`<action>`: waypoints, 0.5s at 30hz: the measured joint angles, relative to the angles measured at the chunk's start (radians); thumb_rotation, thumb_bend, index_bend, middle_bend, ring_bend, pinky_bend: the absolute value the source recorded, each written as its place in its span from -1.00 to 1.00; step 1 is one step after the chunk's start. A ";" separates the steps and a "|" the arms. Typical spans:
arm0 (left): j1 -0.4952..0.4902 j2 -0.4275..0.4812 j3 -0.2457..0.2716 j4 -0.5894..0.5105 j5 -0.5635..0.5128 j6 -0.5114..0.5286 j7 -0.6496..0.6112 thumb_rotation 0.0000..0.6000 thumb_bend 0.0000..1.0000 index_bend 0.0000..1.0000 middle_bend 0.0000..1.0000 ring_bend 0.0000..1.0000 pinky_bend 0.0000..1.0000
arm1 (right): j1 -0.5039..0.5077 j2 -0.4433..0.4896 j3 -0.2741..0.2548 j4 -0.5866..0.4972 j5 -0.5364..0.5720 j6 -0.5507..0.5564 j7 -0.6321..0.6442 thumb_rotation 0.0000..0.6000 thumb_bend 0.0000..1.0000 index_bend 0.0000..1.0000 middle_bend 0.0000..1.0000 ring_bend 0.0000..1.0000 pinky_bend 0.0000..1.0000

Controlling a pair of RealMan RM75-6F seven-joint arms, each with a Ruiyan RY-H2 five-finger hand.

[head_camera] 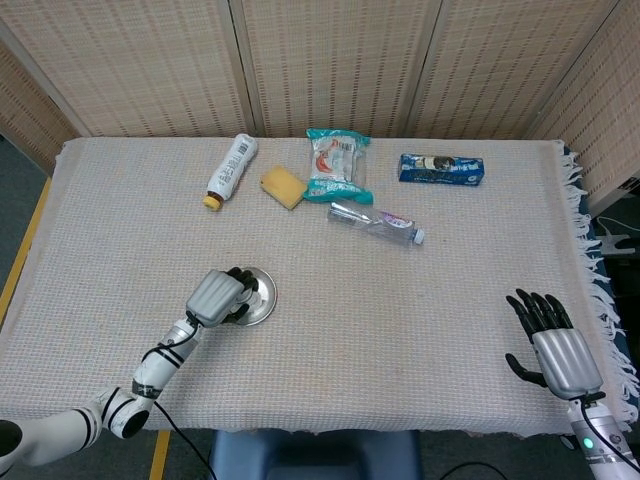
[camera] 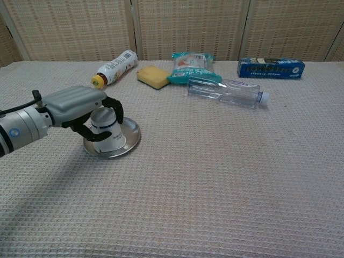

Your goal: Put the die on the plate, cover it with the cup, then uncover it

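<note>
right robot hand (head_camera: 552, 347): nearest to me, at the bench's near right corner by the fringe. I see the fingers spread and nothing in them. Head view only.
left robot hand (camera: 75, 105): near left of the bench, my grip is wrapped around the cup, fingers curled on its sides.
cup (camera: 108, 129): white with a dark band, upside down, mouth down on the plate. Sits toward the plate's left half, tilted slightly in the chest view.
plate (camera: 129, 141): small round metal one, flat on the bench, right rim bare and catching light.
die: I can't see it in either view. Can't tell if it's under the cup.
bench (camera: 215, 177): covered with a beige waffle-weave cloth, fringe hanging off the right edge.
clear bottle (camera: 226, 91): lying on its side past the middle, cap pointing right.
sponge (camera: 152, 76): yellow block, far side, between the white bottle and the snack bag.
white bottle (camera: 115, 66): on its side, yellow cap end toward me, far left.
snack bag (camera: 193, 67): teal, just behind the clear bottle.
blue box (camera: 271, 68): far right, lying flat, well apart from the rest.
screen (head_camera: 330, 60): woven panels behind the bench.
</note>
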 measured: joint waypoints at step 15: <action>-0.007 -0.013 -0.018 0.076 -0.016 0.015 0.049 1.00 -0.22 -0.14 -0.05 -0.30 0.33 | 0.002 -0.001 0.001 -0.002 0.009 -0.008 -0.005 0.75 -0.57 -1.00 -1.00 -1.00 -1.00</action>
